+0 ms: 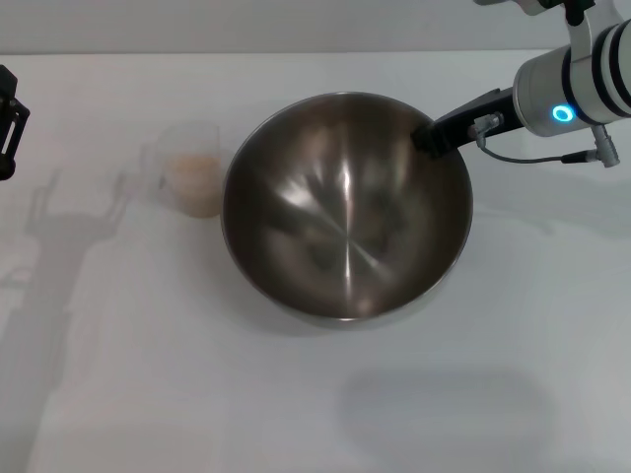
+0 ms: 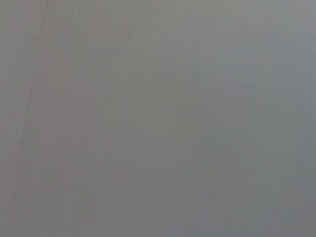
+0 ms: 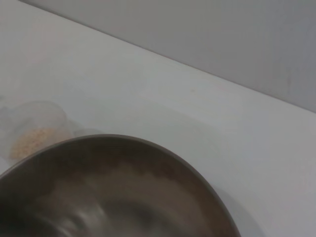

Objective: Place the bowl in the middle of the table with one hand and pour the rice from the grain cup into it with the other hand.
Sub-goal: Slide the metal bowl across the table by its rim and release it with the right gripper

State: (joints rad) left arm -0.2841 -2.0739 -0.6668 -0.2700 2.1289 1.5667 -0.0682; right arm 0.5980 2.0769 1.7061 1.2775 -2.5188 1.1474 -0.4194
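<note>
At the far left edge of the head view only a black piece of the left gripper (image 1: 8, 123) shows, cut off by the frame and held above the table (image 1: 148, 394); whether its fingers are open or closed cannot be told. The left wrist view gives nothing but a flat grey field.

Right of that stands the cup (image 1: 189, 169), upright on the table, its clear walls faint against the white. The rice (image 1: 194, 182) sits in its lower part as a pale beige mass. In the right wrist view the cup (image 3: 32, 126) and rice (image 3: 34, 139) peek out beyond the bowl's rim, partly hidden by it.

The bowl (image 1: 345, 212) rests near the middle of the table, just beside the cup, with nothing visible inside. Only part of its rim and inside (image 3: 113, 192) shows in the right wrist view.

The right gripper (image 1: 426, 138) reaches in from the upper right and is clamped on the bowl's far right rim; its fingertips are hard to separate from the dark reflection there.
</note>
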